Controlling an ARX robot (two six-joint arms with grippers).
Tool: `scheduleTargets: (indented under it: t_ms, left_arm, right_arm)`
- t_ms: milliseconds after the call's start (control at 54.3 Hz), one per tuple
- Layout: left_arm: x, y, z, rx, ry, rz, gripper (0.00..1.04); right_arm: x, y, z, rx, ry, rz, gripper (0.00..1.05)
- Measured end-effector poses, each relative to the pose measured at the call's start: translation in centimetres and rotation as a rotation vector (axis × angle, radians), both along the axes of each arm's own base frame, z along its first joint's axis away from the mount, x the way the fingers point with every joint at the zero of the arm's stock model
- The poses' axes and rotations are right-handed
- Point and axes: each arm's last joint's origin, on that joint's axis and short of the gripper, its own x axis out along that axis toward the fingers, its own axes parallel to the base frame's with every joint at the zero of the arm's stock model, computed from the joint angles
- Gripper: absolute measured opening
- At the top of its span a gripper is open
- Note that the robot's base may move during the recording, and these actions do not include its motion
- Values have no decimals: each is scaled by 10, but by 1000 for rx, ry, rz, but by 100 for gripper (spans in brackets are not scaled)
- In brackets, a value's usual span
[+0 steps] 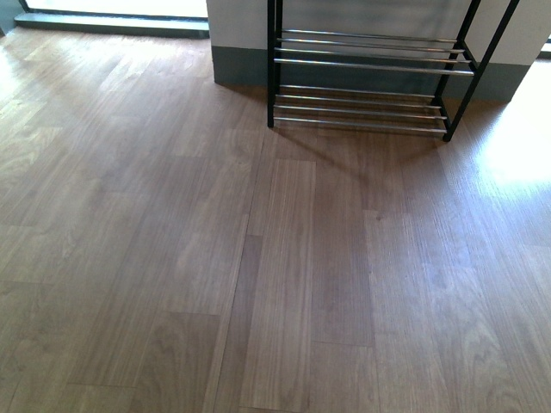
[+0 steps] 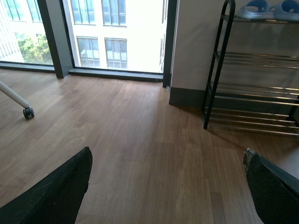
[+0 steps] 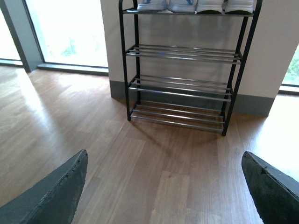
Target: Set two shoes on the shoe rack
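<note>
Shoe rack point(image 1: 370, 77) is standing at the upper right of the front view, against the wall, rods running left-right; only its two lower tiers are showing there and both are bare. On the top tier, the right wrist view is catching just the white soles of footwear point(image 3: 196, 5), and the left wrist view is showing pale blue slides point(image 2: 268, 9), so shoe heading can't be read. Left gripper point(image 2: 168, 186) and right gripper point(image 3: 163, 186) are both hanging wide apart over the wood floor point(image 1: 258, 275), gripping nothing.
</note>
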Motion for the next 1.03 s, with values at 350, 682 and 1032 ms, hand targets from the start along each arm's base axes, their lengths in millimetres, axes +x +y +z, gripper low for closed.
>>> scheduleTargets:
  t_ms: [350, 682, 1032]
  left_arm:
    - [0, 0, 0, 0, 0, 0, 95]
    - [0, 0, 0, 0, 0, 0, 95]
    - [0, 0, 0, 0, 0, 0, 95]
  right_arm:
    - [0, 0, 0, 0, 0, 0, 96]
    - [0, 0, 0, 0, 0, 0, 95]
    - [0, 0, 0, 0, 0, 0, 96]
